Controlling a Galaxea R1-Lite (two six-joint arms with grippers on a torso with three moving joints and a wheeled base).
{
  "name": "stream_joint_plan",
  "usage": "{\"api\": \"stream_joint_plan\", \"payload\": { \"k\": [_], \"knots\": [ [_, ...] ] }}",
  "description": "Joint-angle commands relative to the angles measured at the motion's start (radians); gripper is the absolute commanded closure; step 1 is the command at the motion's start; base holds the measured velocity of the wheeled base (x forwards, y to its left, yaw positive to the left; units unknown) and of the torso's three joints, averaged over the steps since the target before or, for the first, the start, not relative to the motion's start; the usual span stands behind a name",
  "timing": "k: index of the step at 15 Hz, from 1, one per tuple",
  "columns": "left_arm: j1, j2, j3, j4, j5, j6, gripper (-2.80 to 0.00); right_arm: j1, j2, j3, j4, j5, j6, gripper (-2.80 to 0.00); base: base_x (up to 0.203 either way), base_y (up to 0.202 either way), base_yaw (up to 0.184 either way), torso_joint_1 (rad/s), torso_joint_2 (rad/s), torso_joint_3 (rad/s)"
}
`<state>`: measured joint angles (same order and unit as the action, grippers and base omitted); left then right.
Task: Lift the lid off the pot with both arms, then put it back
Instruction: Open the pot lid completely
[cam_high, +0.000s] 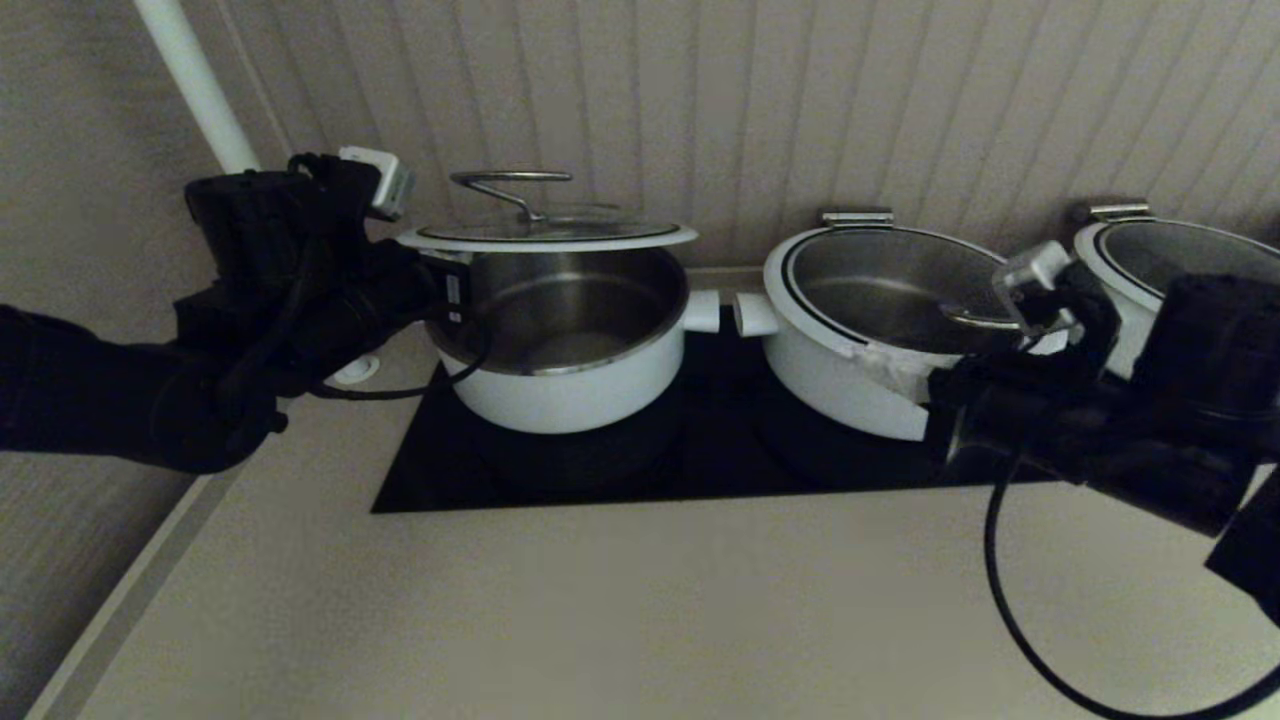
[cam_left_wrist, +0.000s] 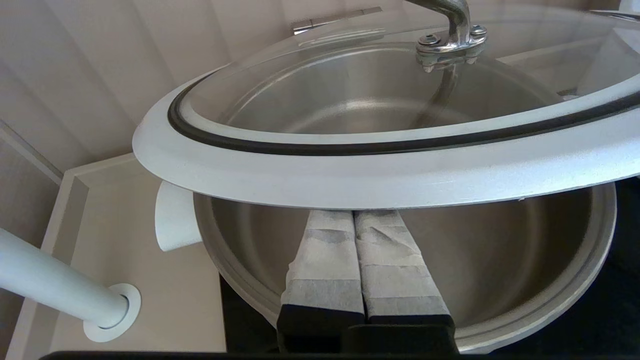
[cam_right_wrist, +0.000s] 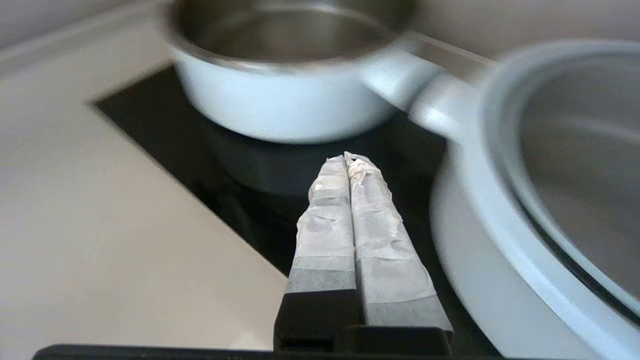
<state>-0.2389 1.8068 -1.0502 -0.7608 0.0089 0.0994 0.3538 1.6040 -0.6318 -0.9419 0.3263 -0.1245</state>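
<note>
The lid (cam_high: 545, 236), glass with a broad white rim and a wire loop handle, is raised above the steep-sided white pot (cam_high: 570, 390) on the left of the black hob. My left gripper (cam_high: 445, 272) is shut at the pot's left side. In the left wrist view its taped fingertips (cam_left_wrist: 332, 220) reach under the lid's white rim (cam_left_wrist: 350, 175), over the pot's steel bowl (cam_left_wrist: 525, 270); the tips themselves are hidden by the rim. My right gripper (cam_right_wrist: 345, 159) is shut and empty, low over the hob in front of the middle pot, apart from the lid.
A wider flaring white pot (cam_high: 850, 380) with its lid stands right of the task pot, stub handles almost touching. A third pot (cam_high: 1150, 260) is at the far right. A white pole (cam_high: 195, 80) rises at the back left. The ribbed wall is close behind.
</note>
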Motion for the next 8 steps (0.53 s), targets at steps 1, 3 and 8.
{"api": "stream_joint_plan", "payload": {
  "k": [1, 3, 8],
  "knots": [
    [0.0, -0.004, -0.001, -0.005, 0.0, 0.0, 0.0, -0.019, -0.076, 0.06, -0.007, -0.05, -0.001, 0.0, 0.0, 0.0, 0.0, 0.0, 0.0, 0.0],
    [0.0, -0.009, -0.001, -0.005, 0.0, 0.001, 0.0, -0.021, -0.105, 0.098, -0.01, -0.081, 0.0, 0.0, 0.0, 0.0, 0.0, 0.0, 0.0, 0.0],
    [0.0, -0.018, 0.001, -0.005, 0.0, 0.0, 0.0, -0.022, -0.174, 0.242, -0.01, -0.081, 0.002, 0.0, 0.0, 0.0, 0.0, 0.0, 0.0, 0.0]
  ]
}}
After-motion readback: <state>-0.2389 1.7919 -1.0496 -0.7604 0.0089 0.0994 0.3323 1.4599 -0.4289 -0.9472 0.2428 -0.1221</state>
